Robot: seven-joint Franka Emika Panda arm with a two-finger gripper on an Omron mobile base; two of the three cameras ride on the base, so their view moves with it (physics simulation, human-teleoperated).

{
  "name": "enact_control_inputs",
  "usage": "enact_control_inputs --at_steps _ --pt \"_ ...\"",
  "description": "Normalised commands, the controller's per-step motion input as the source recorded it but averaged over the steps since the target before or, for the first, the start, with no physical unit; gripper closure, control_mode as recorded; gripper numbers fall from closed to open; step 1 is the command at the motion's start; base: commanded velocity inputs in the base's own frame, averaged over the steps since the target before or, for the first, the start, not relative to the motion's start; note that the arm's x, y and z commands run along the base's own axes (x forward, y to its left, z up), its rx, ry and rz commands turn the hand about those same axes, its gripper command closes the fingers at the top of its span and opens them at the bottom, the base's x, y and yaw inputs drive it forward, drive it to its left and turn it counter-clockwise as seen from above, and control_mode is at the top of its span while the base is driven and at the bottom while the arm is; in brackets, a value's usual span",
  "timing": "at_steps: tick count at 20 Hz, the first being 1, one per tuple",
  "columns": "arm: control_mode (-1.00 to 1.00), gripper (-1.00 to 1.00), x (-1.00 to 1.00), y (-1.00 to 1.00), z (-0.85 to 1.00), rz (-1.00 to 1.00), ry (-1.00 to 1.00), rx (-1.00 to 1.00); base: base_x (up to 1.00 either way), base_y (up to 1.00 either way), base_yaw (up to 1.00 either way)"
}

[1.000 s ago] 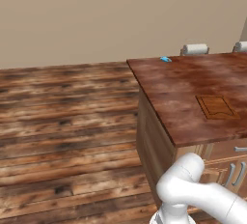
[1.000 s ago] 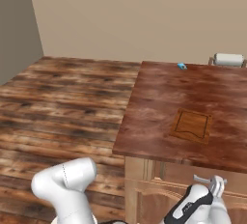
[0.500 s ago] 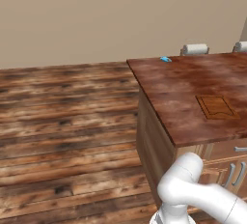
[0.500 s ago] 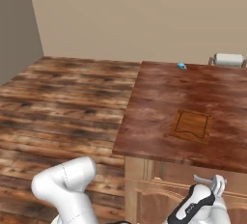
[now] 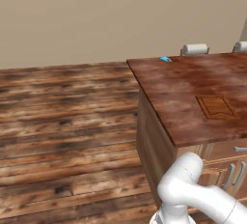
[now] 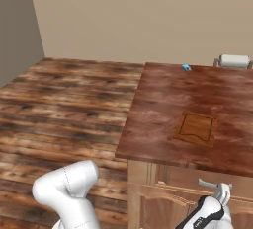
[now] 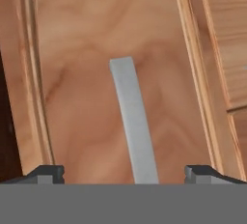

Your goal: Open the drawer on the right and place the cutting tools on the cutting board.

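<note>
The drawer's tan front panel is close before the hand, shut, with its flat grey handle running between my fingertips. My gripper is open, its jaws standing wide on either side of the handle without touching it. From the right base view the gripper hangs just under the countertop edge at the handle. The cutting board lies flat on the dark reddish countertop with nothing on it. The cutting tools are hidden.
A small blue object lies at the counter's far edge, and a white roll stands behind it. Cabinet doors with grey handles sit below the drawer. Wooden floor spreads to the left.
The hand has crept slightly nearer the drawer handle; the board and the counter stay as they were.
</note>
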Motion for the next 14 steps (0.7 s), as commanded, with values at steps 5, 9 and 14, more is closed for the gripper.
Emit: enact_control_inputs --at_steps 5,9,14 --pt "-1.0 -1.0 0.09 0.0 -0.12 0.0 -0.11 0.0 0.0 0.0 0.0" --pt "-1.0 -1.0 0.17 0.0 -0.13 0.0 -0.08 0.0 0.0 0.0 0.0" --pt "-1.0 -1.0 0.16 0.0 -0.18 0.0 -0.05 0.0 0.0 0.0 0.0"
